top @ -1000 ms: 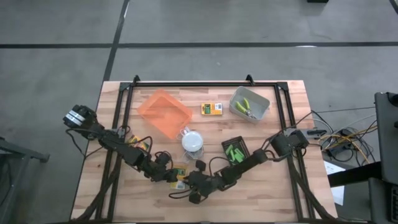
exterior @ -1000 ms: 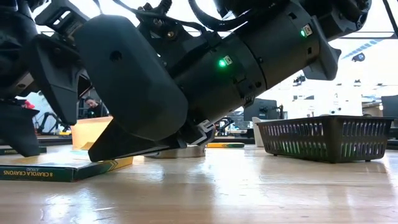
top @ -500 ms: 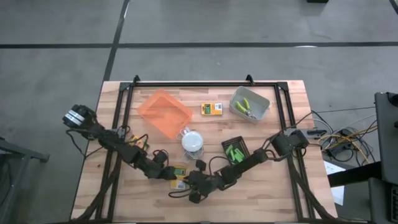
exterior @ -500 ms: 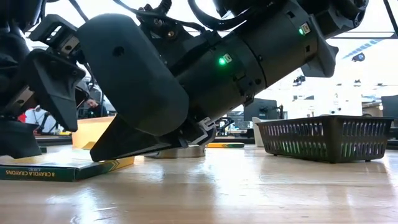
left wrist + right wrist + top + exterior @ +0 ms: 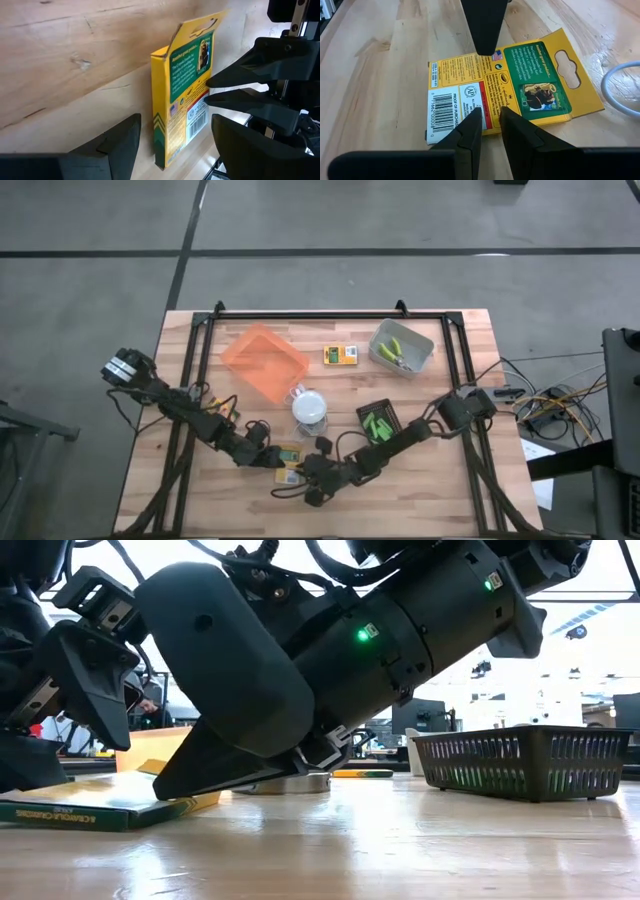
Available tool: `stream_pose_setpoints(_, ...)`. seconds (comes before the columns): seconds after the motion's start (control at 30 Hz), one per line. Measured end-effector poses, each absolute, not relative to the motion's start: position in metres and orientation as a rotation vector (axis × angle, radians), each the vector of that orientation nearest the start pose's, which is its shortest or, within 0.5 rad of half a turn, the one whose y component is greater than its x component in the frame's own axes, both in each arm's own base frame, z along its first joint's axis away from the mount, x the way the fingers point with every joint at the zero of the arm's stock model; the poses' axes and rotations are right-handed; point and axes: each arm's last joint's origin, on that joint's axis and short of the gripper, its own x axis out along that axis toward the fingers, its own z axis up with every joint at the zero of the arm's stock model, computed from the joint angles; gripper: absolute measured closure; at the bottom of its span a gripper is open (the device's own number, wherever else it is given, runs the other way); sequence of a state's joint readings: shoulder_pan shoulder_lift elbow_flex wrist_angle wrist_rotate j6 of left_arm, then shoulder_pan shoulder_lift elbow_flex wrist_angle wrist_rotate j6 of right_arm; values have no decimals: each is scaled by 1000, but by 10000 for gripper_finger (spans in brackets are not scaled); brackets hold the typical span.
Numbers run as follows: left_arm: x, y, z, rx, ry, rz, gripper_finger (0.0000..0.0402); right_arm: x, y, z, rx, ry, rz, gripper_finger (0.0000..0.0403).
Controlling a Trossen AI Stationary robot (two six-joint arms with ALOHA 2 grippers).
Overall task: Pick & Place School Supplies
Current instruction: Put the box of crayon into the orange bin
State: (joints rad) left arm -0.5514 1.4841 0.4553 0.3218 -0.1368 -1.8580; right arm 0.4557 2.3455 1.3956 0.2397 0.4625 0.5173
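The landmark here is the white domed object (image 5: 310,406) that stands near the middle of the wooden table (image 5: 450,490).

To the left of the dome and toward the front edge, the left gripper (image 5: 276,460) reaches in low over the table. Its fingers (image 5: 117,142) stand wide apart, one on each side of the crayon box (image 5: 186,92), and in the left wrist view they do not touch it.

The crayon box (image 5: 289,461) is yellow and green and it lies in front of the dome, a little to its left. In the low view one edge of the box (image 5: 95,802) is lifted from the wood.

Just right of the box, also in front of the dome, is the right gripper (image 5: 303,470). Its fingers (image 5: 470,131) are nearly together, with a narrow gap, and their tips sit at the edge of the box (image 5: 495,92); I cannot tell if they pinch it.

Behind the dome and left is the orange tray (image 5: 264,363). Behind the dome and slightly right lies a second crayon box (image 5: 341,355). To the right of the dome is the black tray (image 5: 379,421) with green pieces inside. Farther right and behind is the grey tray (image 5: 402,347) with green-handled tools.
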Motion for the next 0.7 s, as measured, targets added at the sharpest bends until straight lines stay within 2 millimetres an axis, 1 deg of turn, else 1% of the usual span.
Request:
stream_pose_setpoints(0.13, 214, -127, 125, -1516, 791, 335, 152, 424, 194, 66, 183, 615, -170, 335)
stream_pose_setpoints(0.37, 214, -124, 125, -1498, 704, 385, 152, 424, 193, 66, 183, 615, -170, 335)
stream_pose_setpoints(0.7, 215, -124, 125, -1477, 699, 370, 152, 424, 194, 66, 182, 615, -169, 335)
